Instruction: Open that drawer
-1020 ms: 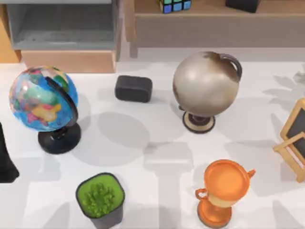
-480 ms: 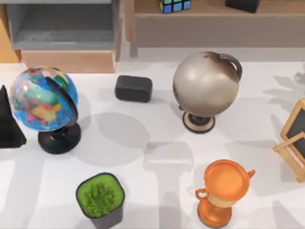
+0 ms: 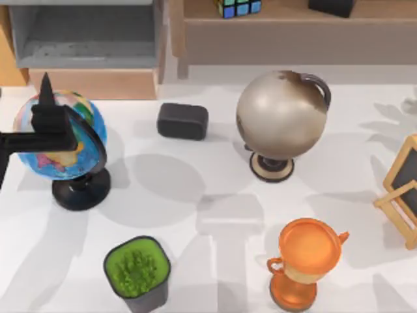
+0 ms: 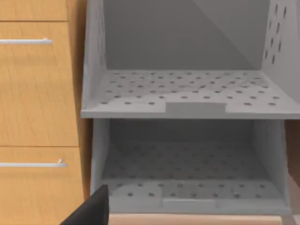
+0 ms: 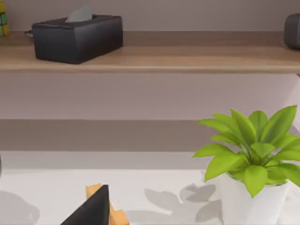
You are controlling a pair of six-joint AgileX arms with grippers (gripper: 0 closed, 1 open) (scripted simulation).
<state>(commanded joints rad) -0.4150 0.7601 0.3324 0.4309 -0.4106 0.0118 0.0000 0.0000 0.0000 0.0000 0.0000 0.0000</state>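
A wooden cabinet stands at the table's back left, and its drawer fronts (image 4: 37,93) show in the left wrist view. Each front carries a silver bar handle, one upper (image 4: 26,41) and one lower (image 4: 33,164). Both fronts sit flush and closed. In the top view a strip of the cabinet (image 3: 5,52) shows at the far left edge. My left gripper (image 3: 45,98) hangs above the blue globe (image 3: 62,147) and points toward the back of the table, still short of the cabinet. A dark part of my right gripper (image 5: 91,211) shows in its wrist view.
A grey perforated shelf unit (image 4: 187,108) stands right beside the drawers. On the table are a grey globe (image 3: 280,114), a black box (image 3: 182,121), a green plant pot (image 3: 137,267), an orange trophy (image 3: 306,257) and a chalkboard easel (image 3: 404,189).
My left arm has come in from the table's left edge and moved toward the back, now reaching over the blue globe. Nothing on the table has shifted.
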